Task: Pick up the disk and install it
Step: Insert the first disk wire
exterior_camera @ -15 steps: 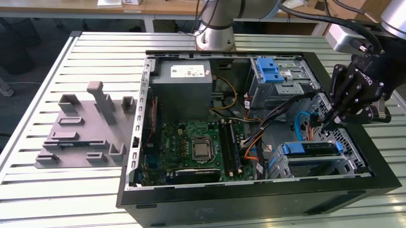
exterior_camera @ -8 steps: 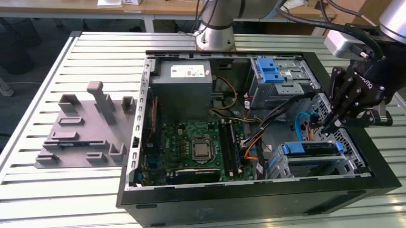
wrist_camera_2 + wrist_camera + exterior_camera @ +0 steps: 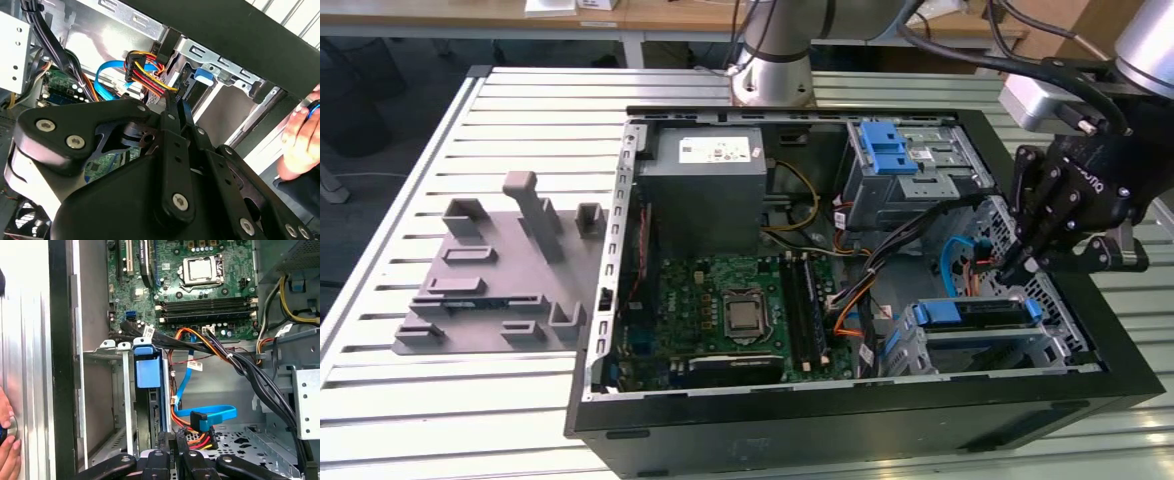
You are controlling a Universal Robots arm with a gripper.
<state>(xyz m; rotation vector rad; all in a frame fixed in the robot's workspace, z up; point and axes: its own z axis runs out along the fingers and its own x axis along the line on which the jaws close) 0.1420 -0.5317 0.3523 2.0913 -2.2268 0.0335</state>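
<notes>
Gripper [image 3: 1017, 268] pressed together at the disk [image 3: 970, 313] in its bay — best push straight, clear of cables.

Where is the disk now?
In the exterior view, the disk sits in the drive cage at the case's front corner on the exterior view's right, just below the pincer.

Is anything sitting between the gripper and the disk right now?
Nothing visible does. In the first wrist view the gripper is close against the disk, which stands in its metal cage. The coloured power cable and blue data cable hang just beside the gripper, not across the gap.
</notes>
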